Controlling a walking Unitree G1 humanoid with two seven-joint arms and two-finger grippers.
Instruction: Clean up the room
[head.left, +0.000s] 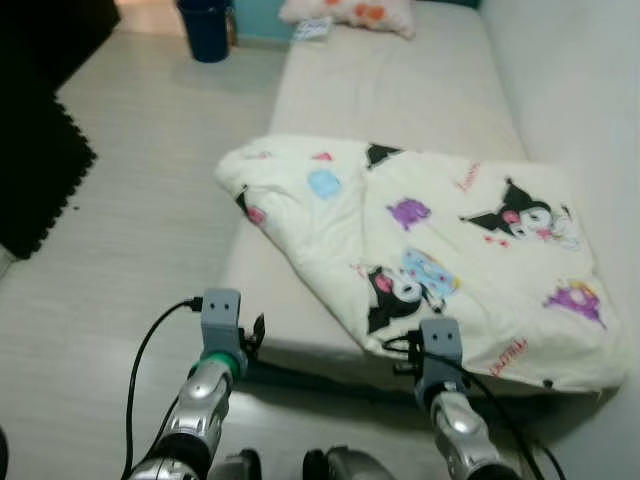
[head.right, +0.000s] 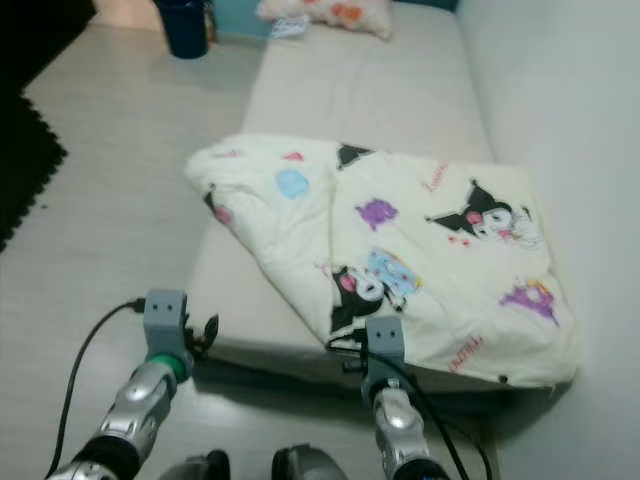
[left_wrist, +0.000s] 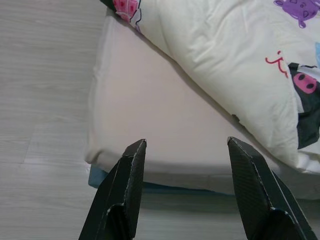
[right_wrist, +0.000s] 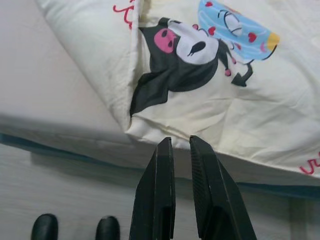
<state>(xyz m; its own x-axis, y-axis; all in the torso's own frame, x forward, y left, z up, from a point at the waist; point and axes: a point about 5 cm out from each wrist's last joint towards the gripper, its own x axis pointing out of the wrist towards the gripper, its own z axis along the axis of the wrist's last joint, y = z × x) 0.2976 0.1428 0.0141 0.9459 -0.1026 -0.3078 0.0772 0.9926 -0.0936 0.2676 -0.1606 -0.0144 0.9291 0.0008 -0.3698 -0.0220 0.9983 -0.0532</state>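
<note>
Left gripper: fingers spread wide, holding nothing, near the bed edge.
Right gripper: fingers nearly pressed together, holding nothing, by the blanket corner.
Risk: blanket could slide onto the floor (it hangs over the edge).

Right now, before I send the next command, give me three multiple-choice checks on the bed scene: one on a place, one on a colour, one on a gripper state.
1. Where does the folded blanket lie on the mattress?
A. At the end nearest the robot
B. At the far end, on the pillow
C. On the floor beside it

2. What colour is the bin on the floor past the bed?
A. Red
B. Dark blue
C. White

3. How do the two grippers stand?
A. Both shut
B. Left gripper open, right gripper nearly shut
C. Left shut, right wide open

Answers: 1 A, the blanket covers the near end while the pillow lies bare at the far end. 2 B, the bin is dark blue. 3 B, the wrist views show a wide gap on the left and a slit on the right.
</note>
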